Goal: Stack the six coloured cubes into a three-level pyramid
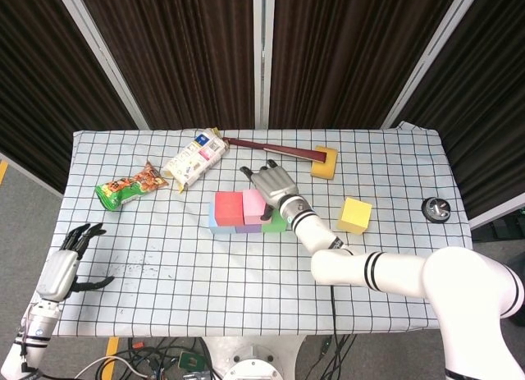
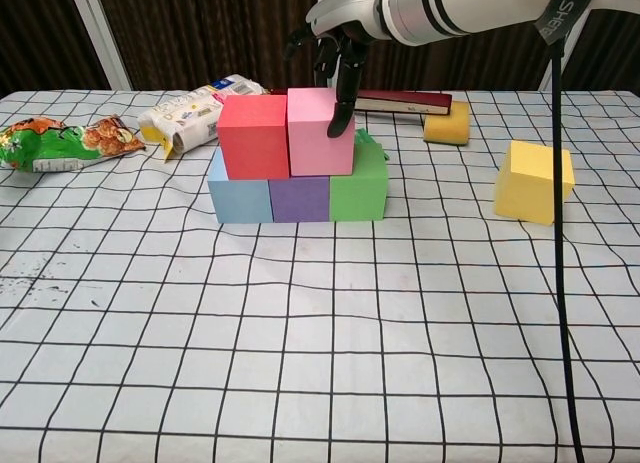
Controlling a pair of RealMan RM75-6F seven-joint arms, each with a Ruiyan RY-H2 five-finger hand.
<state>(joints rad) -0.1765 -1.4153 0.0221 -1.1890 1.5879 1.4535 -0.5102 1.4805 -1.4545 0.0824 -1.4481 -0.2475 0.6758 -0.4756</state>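
Note:
Blue cube point(image 2: 238, 195), purple cube point(image 2: 300, 197) and green cube point(image 2: 360, 188) form a row on the table. Red cube point(image 2: 254, 135) and pink cube point(image 2: 318, 133) sit side by side on top of them. My right hand point(image 2: 335, 43) hangs over the pink cube's far right edge with its fingers apart, one fingertip point(image 2: 337, 128) touching that cube's front face. It holds nothing. The yellow cube point(image 2: 534, 180) stands alone to the right. In the head view my left hand point(image 1: 70, 261) is spread and empty over the table's front left corner, far from the stack point(image 1: 246, 212).
Behind the stack lie a white carton point(image 2: 195, 113), a green snack bag point(image 2: 60, 143), a dark red book point(image 2: 405, 102) and a yellow sponge point(image 2: 447, 123). A small black round object point(image 1: 435, 208) sits near the table's right edge.

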